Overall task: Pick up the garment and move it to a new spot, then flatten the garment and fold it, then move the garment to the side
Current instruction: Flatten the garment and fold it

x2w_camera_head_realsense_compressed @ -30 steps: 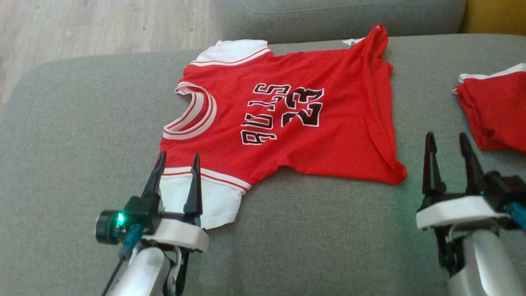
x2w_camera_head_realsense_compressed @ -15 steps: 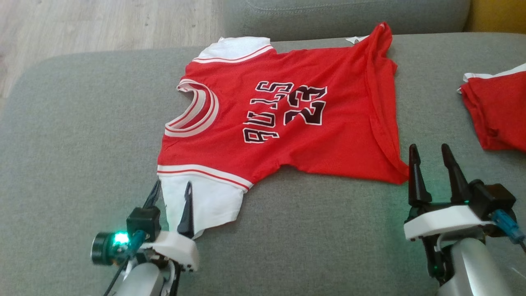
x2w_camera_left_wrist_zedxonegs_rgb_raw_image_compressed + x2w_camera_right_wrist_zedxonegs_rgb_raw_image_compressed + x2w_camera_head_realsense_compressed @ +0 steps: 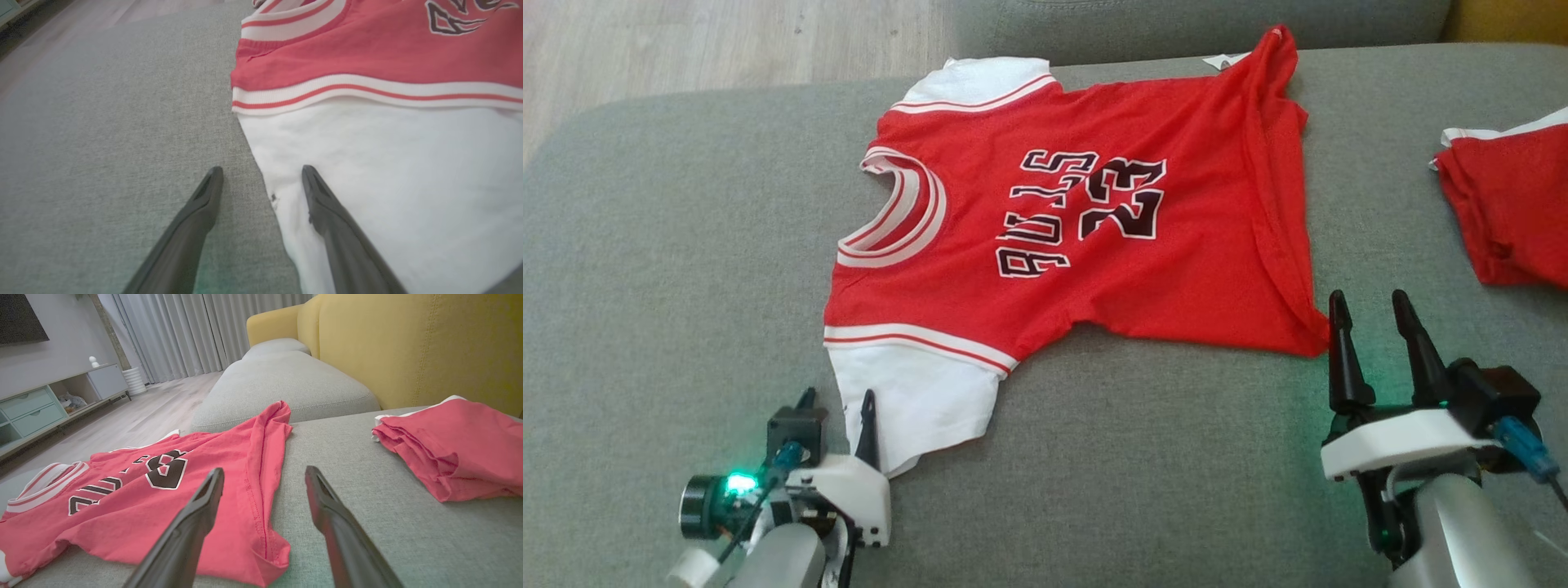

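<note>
Withdrawn along the garment (image 3: 1094,245) to its sleeve (image 3: 915,392) edge, your left hand (image 3: 837,400) straddles it while your right hand (image 3: 1367,298) sits beside the hem corner (image 3: 1303,335), both spread to grip.

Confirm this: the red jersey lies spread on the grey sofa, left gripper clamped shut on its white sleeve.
Wrong on the grip: the left wrist view shows the left gripper open, one finger over the grey sofa, one over the white sleeve.
</note>
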Robot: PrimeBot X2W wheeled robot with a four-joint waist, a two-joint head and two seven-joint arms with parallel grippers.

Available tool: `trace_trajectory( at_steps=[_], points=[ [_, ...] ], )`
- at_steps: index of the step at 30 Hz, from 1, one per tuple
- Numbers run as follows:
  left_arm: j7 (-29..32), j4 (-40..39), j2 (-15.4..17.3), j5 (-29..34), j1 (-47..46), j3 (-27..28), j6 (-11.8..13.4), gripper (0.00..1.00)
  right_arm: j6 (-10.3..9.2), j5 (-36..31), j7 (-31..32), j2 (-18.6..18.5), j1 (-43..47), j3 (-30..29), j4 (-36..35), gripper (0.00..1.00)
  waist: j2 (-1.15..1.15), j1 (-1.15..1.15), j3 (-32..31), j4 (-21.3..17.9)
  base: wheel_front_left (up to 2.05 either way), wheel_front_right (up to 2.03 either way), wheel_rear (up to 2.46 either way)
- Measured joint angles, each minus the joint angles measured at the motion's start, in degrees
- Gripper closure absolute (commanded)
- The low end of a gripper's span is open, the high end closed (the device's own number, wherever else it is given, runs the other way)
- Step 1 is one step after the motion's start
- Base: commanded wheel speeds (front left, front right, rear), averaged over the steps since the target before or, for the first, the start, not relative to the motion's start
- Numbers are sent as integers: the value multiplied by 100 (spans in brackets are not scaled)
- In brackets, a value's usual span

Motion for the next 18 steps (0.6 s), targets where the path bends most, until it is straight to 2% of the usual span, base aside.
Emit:
trace_trajectory(
  at_steps=[11,18],
  points=[
    [748,-470,107,-94,-13,-244,-201,0,0,156,0,0,-31,110,163,0,0,0,13,-88,0,0,0],
    [1009,-806,178,-94,282,-386,-202,0,0,260,0,0,-26,159,271,0,0,0,-181,-122,0,0,0]
  ],
)
